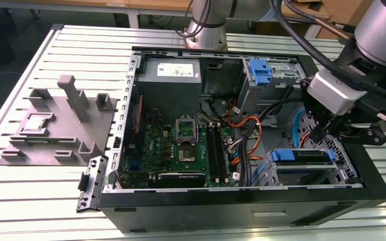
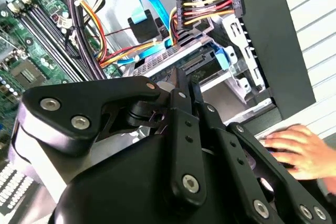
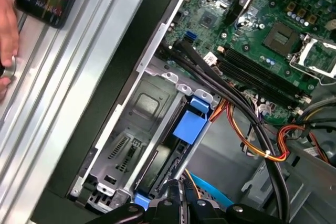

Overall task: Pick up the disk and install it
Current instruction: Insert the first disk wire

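At 4 o'clock of the open case (image 1: 247, 201) in the exterior view: gripper (image 1: 323, 134), fingers (image 2: 181, 85) drawn together, clasping nothing. Just beneath, at 6 o'clock from it: the disk (image 1: 300, 156), lying in the drive cage (image 3: 131, 129) with its blue carrier upward, seemingly most of the way home.

Risks, as judged:
- Could jam the carrier askew in the rails through an off-centre push.
- Could snag or pinch the orange cables (image 1: 243, 131) at 9 o'clock of the cage.
- Could strike a person's hand (image 2: 299, 150) resting on the table beside the case.
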Controlling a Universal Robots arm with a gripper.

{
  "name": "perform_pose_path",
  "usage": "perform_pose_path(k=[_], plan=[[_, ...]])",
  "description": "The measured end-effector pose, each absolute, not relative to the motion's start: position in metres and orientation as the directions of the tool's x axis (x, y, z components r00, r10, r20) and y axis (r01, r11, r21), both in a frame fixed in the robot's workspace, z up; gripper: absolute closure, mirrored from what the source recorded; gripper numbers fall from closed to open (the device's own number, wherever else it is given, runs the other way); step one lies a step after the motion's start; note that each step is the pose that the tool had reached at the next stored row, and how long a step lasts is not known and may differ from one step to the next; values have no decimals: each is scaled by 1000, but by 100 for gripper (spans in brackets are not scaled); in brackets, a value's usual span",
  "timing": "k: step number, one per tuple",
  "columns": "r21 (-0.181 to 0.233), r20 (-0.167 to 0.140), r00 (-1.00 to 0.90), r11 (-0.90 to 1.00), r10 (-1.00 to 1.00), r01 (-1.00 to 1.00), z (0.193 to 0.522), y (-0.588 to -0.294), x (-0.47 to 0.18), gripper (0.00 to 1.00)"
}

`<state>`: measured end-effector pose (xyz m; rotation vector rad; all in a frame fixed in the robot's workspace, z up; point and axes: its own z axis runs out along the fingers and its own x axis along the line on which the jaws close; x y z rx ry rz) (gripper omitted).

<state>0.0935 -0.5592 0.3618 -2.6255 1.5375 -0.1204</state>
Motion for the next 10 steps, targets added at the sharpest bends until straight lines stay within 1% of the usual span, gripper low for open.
perform_pose_path(k=[6, 7, 8, 9, 10], plan=[[-124, 20, 534, -532, -846, -838, 361, -559, 97, 81], [-124, 20, 534, -532, -845, -838, 360, -559, 99, 76], [-124, 20, 534, -532, -845, -837, 360, -559, 101, 76], [-124, 20, 534, -532, -845, -837, 360, -559, 103, 69], [-124, 20, 534, -532, -845, -837, 360, -558, 105, 69]])
